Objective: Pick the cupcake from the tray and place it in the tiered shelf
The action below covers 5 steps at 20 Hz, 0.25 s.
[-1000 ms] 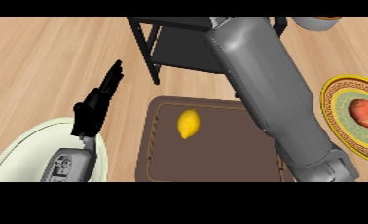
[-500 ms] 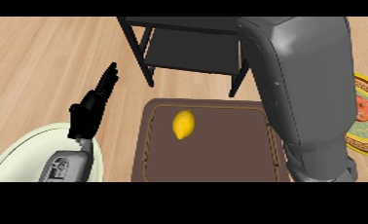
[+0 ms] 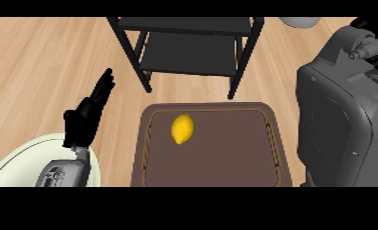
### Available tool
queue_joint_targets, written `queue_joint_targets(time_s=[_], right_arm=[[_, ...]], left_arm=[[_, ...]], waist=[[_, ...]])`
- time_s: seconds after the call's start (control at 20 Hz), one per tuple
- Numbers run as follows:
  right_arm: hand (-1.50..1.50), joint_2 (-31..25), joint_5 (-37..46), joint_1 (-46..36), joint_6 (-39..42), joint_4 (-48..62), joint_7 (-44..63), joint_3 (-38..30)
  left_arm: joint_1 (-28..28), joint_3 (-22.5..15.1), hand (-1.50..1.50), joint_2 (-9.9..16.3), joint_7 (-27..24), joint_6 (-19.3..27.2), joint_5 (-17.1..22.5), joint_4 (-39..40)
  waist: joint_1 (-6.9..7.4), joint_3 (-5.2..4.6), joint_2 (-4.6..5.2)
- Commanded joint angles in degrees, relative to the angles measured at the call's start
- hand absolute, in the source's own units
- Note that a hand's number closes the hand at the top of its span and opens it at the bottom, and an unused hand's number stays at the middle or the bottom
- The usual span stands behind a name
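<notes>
My left hand (image 3: 87,116): fingers straight, resting | right arm: raised at the right edge | cupcake: not visible; only a yellow item (image 3: 182,128) on tray (image 3: 275,139) | tiered shelf (image 3: 192,49) beyond | handling: likely light, soft; grip base.

A yellow lemon (image 3: 182,129) lies on the brown tray (image 3: 214,174) before the black tiered shelf (image 3: 188,44), left hand (image 3: 87,114) open beside it.

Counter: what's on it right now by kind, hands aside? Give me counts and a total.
Tiered shelf: 1
Tray: 1
Yellow item on the tray: 1
Plate: 1
Grey bowl: 1
Total: 5
</notes>
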Motion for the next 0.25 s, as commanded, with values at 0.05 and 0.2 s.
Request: queue_joint_targets(time_s=[0.05, 0.2], right_arm=[[-1.50, -0.01, -4.38, 8.56, 15.19, -12.69, 7.62, 2.38], [-1.50, -0.01, -6.98, 14.20, 18.78, -21.42, 6.98, 2.68]], left_arm=[[0.71, 2.06, 0.00, 1.26, -0.19, -0.15, 1.02, 0.38], [0.85, 0.21, 0.00, 0.10, 0.62, 0.62, -0.31, -0.92]], waist=[[-1.38, -0.02, -0.44], [-1.44, 0.02, -0.28]])
